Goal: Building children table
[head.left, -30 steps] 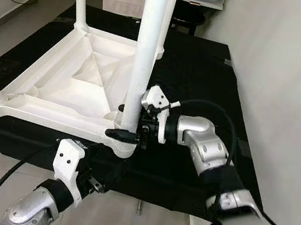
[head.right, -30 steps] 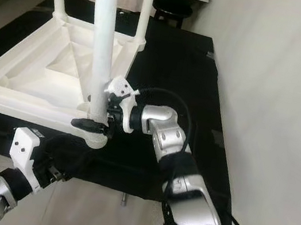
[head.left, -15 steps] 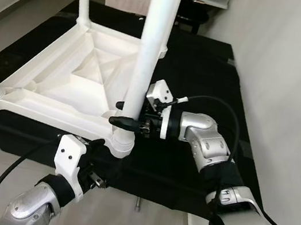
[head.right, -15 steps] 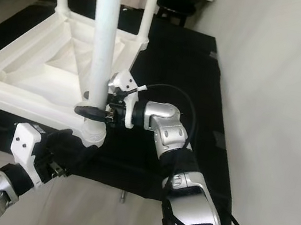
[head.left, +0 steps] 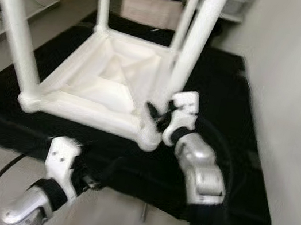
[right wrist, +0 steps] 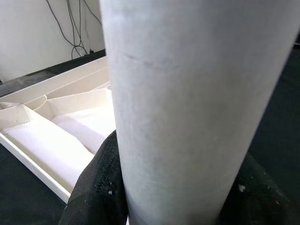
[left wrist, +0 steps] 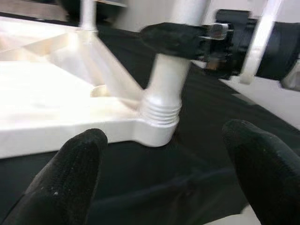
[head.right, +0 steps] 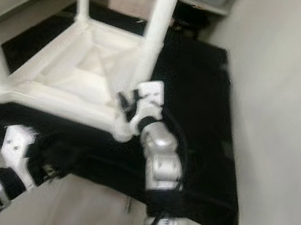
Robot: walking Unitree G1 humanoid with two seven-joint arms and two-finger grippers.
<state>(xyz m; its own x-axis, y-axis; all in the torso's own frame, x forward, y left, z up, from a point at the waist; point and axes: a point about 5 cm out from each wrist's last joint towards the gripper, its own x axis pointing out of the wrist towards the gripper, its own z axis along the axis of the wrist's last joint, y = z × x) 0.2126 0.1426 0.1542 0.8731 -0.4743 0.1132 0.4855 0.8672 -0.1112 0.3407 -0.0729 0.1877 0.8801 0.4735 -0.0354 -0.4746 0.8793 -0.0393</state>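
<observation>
Jaws of the right gripper [head.left: 158, 118] clamp one of four table legs [head.left: 195, 45].

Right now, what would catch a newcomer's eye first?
The upturned white table on the black mat, its legs pointing up. The right gripper clamps the nearest leg just above its screw socket, while the left gripper hovers open below that corner.
</observation>
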